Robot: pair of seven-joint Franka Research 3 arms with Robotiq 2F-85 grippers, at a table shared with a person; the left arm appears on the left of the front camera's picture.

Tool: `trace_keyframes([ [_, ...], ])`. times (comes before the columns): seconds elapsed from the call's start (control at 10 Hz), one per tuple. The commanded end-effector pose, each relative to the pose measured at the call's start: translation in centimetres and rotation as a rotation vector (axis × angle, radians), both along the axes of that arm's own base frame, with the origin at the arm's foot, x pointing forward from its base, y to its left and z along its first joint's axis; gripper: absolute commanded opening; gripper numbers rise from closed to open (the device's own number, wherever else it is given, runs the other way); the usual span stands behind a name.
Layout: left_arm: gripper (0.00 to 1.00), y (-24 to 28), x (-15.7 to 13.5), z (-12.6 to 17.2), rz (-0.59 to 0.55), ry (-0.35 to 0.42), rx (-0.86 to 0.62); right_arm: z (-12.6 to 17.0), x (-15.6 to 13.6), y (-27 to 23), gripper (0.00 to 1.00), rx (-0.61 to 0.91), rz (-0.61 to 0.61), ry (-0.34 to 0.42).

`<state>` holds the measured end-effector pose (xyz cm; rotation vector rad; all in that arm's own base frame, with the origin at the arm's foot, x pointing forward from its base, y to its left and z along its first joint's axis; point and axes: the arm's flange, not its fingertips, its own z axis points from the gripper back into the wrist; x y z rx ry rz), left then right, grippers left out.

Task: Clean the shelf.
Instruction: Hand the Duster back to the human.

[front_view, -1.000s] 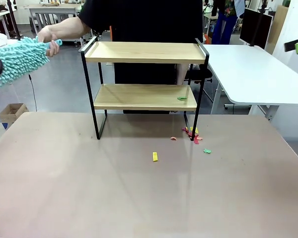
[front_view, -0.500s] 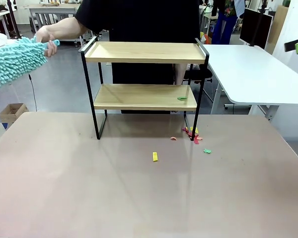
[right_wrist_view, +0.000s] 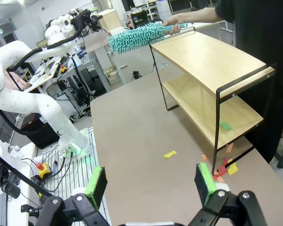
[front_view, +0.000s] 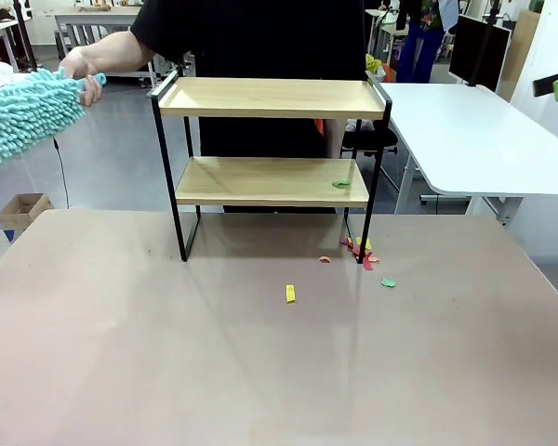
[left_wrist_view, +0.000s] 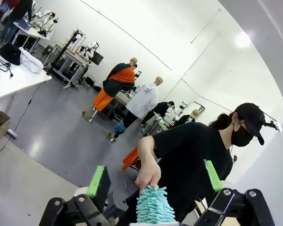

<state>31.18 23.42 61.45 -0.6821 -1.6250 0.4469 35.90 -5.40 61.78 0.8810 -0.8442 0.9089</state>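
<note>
the shelf [front_view: 270, 98] is showing pale, smooth wooden boards in a thin matt black metal frame. the tabletop [front_view: 167, 353] is looking matt beige with a faint sheen. the duster [front_view: 23, 111] is looking fluffy, turquoise chenille cloth. paper scraps [front_view: 361, 251] are lying flat and dull.

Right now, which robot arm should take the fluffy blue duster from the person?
Probably the left. The person's hand holds the duster out on the robot's left side, and in the left wrist view its tip sits between the open left gripper. The right gripper faces the shelf from farther off.
</note>
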Motion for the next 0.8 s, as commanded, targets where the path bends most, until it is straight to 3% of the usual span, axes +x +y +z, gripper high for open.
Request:
trace_keyframes([
  [0.0, 1.00, -0.18, -0.24, -0.11, 0.002, -0.007, -0.013, 0.03, 0.14, 0.08, 1.00, 0.012, 0.007, -0.029],
  [0.7, 1.00, -0.18, -0.24, -0.11, 0.002, -0.007, -0.013, 0.03, 0.14, 0.08, 1.00, 0.012, 0.007, -0.029],
])
